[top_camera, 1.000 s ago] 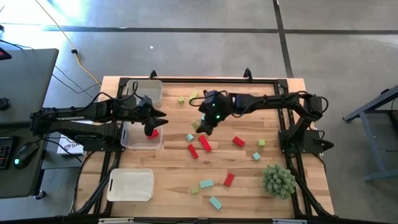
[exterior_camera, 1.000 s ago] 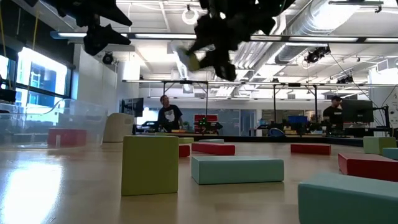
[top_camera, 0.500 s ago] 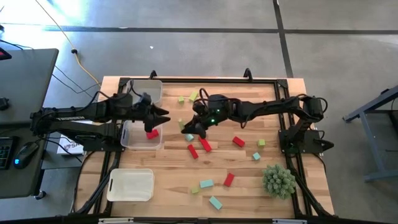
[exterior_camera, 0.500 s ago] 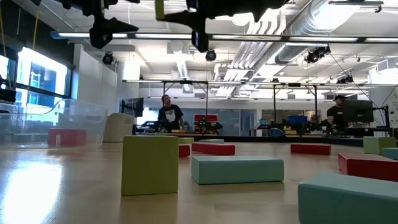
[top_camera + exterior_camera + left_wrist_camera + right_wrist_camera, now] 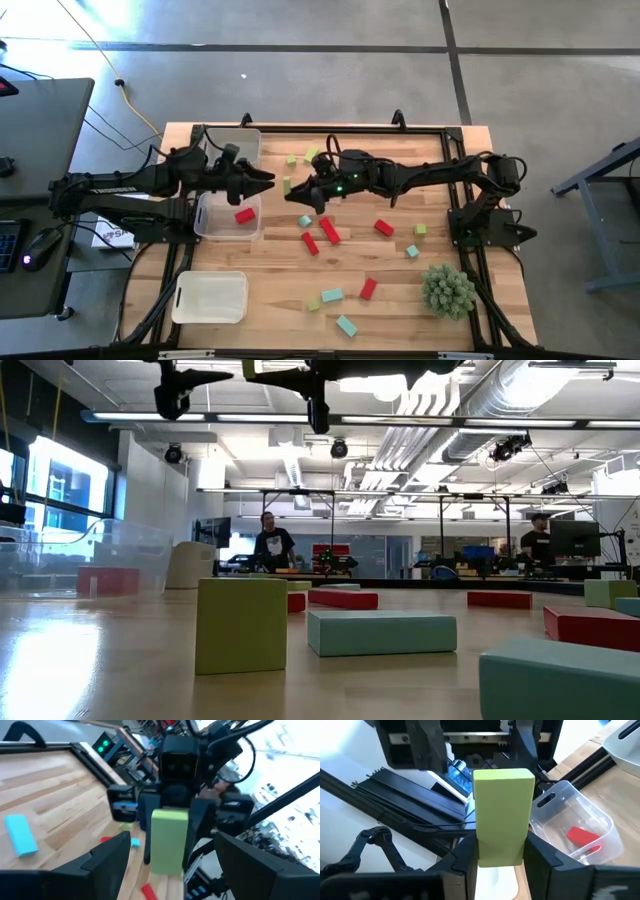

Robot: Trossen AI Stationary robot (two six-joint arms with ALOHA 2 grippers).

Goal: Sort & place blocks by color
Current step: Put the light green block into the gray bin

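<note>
Right tool (image 5: 298, 192) gripping green block (image 5: 502, 815) (base hidden), left tool (image 5: 268, 180) open.

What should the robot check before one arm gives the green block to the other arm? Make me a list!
1. Right gripper shut on the yellow-green block: ok.
2. Left gripper open, ready to take it: ok.
3. The two grippers face each other above the table: ok.
4. Block lined up between the left fingers: ok in the left wrist view.
5. Left fingers close enough to close on the block: cannot tell.
6. Middle bin holds a red block, so the green one needs another bin: ok.
</note>
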